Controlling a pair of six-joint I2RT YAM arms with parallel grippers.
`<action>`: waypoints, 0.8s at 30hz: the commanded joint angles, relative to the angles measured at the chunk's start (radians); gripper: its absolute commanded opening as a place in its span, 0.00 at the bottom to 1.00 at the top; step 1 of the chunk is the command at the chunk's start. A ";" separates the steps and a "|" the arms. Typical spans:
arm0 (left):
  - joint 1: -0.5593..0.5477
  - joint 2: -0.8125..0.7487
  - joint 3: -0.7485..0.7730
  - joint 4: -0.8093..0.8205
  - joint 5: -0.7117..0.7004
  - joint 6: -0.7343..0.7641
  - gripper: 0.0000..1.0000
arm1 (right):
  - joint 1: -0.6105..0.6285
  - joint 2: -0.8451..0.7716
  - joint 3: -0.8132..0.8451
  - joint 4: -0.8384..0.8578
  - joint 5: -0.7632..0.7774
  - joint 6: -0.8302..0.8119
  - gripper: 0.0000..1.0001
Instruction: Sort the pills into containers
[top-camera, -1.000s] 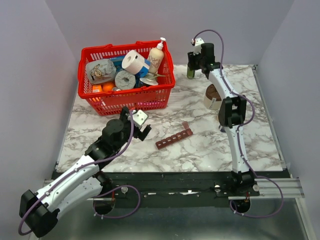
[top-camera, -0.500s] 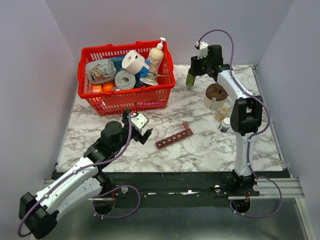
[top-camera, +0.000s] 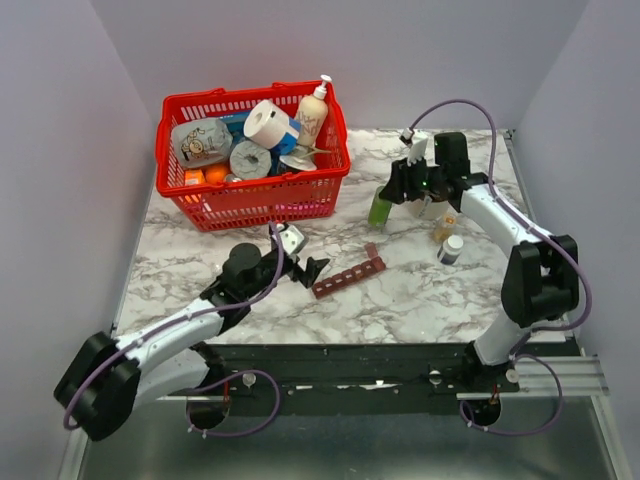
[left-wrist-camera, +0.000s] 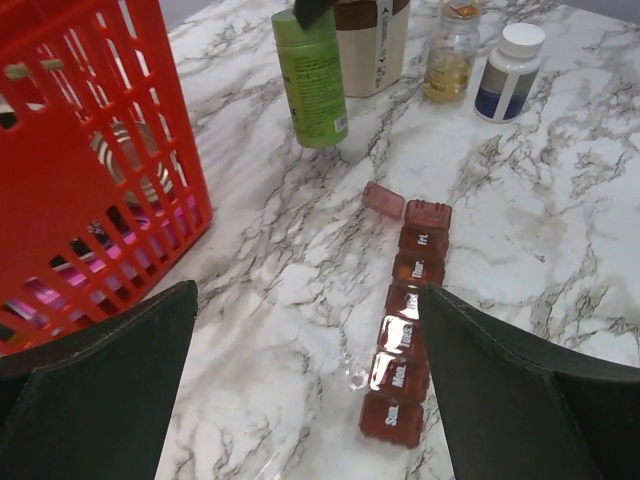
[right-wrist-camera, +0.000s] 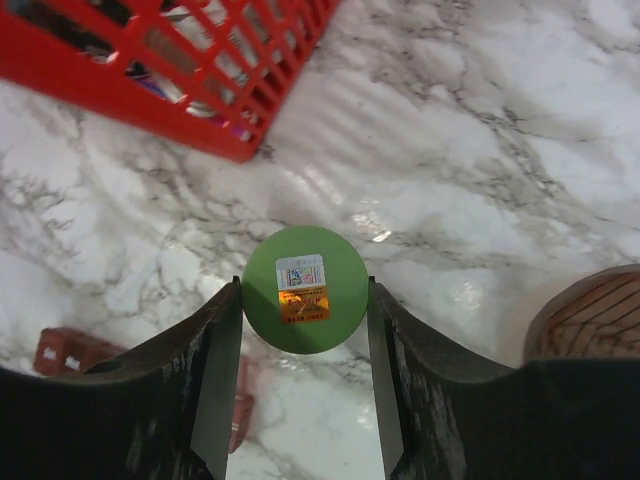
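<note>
Near the middle of the marble table (top-camera: 420, 290) lies the pill organizer strip (top-camera: 348, 277), flat and slanted, its far-end lid flipped open. Just left of it hangs the left gripper (top-camera: 308, 268), jaws spread wide and empty. In its wrist view the strip (left-wrist-camera: 405, 320) sits ahead between the fingers, closer to the right one. Farther back and to the right, the right gripper (top-camera: 388, 196) clamps an upright green bottle (top-camera: 379, 210) by its cap, well apart from the strip.
</note>
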 joint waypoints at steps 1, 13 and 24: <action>0.005 0.214 0.007 0.368 0.114 -0.113 0.99 | 0.023 -0.150 -0.096 0.019 -0.148 0.028 0.34; -0.036 0.595 0.162 0.690 0.131 -0.113 0.99 | 0.076 -0.356 -0.209 -0.035 -0.286 0.145 0.34; -0.103 0.652 0.214 0.660 0.090 -0.101 0.99 | 0.115 -0.408 -0.222 -0.028 -0.328 0.206 0.34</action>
